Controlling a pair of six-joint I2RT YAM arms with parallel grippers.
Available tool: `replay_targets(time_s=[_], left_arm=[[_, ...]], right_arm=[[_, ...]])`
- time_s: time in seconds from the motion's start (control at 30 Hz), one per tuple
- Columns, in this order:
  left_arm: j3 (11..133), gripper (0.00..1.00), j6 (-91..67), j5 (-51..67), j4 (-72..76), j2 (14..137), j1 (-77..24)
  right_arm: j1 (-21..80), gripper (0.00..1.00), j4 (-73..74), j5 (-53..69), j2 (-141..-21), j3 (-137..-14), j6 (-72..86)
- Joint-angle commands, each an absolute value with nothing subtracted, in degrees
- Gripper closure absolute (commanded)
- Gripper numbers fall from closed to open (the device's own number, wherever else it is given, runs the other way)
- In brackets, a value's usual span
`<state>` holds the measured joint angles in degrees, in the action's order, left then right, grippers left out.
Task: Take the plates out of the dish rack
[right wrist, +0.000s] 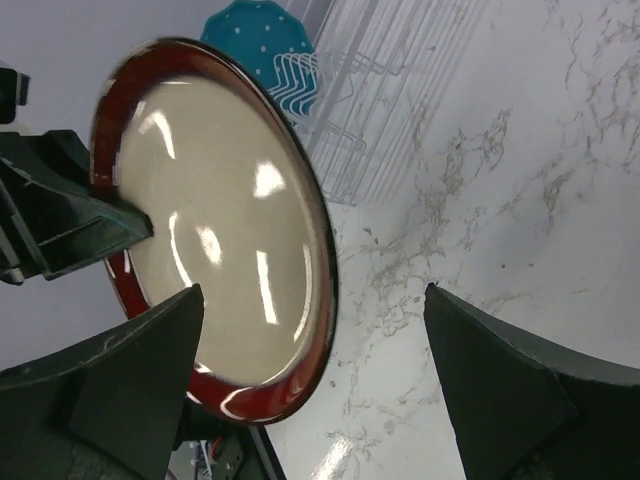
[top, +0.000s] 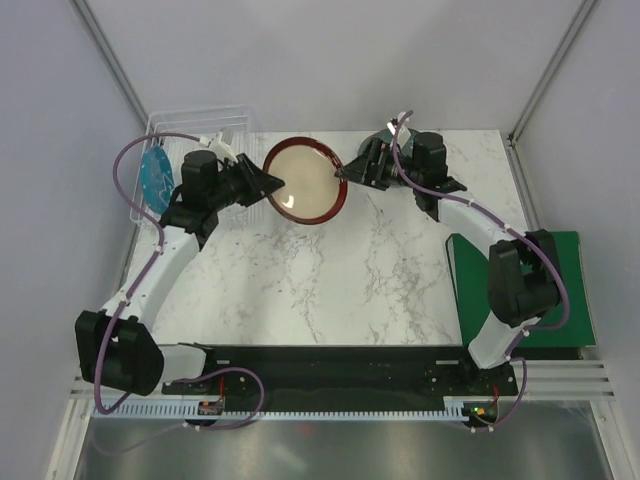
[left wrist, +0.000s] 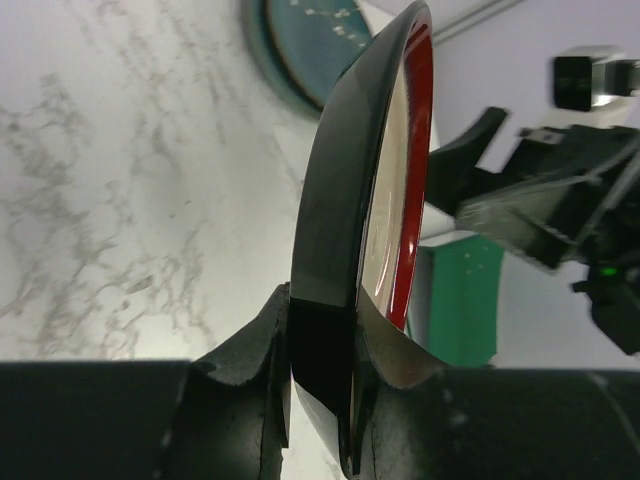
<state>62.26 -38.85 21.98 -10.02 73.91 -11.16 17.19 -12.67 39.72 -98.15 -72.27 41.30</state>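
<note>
My left gripper [top: 274, 184] is shut on the left rim of the red-rimmed plate with the cream centre [top: 305, 181] and holds it tilted above the table. In the left wrist view the plate [left wrist: 340, 200] stands edge-on, pinched in the gripper [left wrist: 320, 340]. My right gripper [top: 347, 171] is open at the plate's right rim. In the right wrist view the plate [right wrist: 215, 230] has its rim between the spread fingers of the gripper [right wrist: 312, 290]. The turquoise speckled plate [top: 155, 178] stands in the clear dish rack [top: 200, 128], and both show in the right wrist view, plate [right wrist: 250, 35] and rack [right wrist: 350, 100].
A dark blue-green plate [left wrist: 310, 40] lies flat on the marble table, partly hidden under the right arm [top: 383, 138]. A flat green mat [top: 520, 290] lies at the right edge. The rack sits in the far left corner by the wall.
</note>
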Motion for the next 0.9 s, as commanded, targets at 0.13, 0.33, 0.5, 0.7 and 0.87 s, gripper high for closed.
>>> replay_targets(time_s=[0.13,0.33,0.5,0.7,0.87], left_arm=[[64.16,0.98,-48.51,29.18,11.77,72.68,-13.71],[60.82,0.98,-51.94,32.25,17.22,73.74,-13.71],[59.94,0.98,-54.05,33.92,20.65,76.11,-13.97],[62.04,0.73,-49.51,33.14,15.84,77.78,-13.97],[66.26,0.44,-38.25,24.82,2.31,76.82,-13.89]], right_arm=[[18.19,0.09,-24.78,45.26,-100.90,-67.85,47.45],[18.28,0.62,-35.31,50.43,-103.26,-66.71,54.81],[18.28,0.81,-53.67,55.10,-106.61,-65.66,67.21],[16.97,1.00,-48.46,51.95,-105.04,-65.21,62.43],[11.53,1.00,-23.34,44.57,-100.02,-70.66,47.04]])
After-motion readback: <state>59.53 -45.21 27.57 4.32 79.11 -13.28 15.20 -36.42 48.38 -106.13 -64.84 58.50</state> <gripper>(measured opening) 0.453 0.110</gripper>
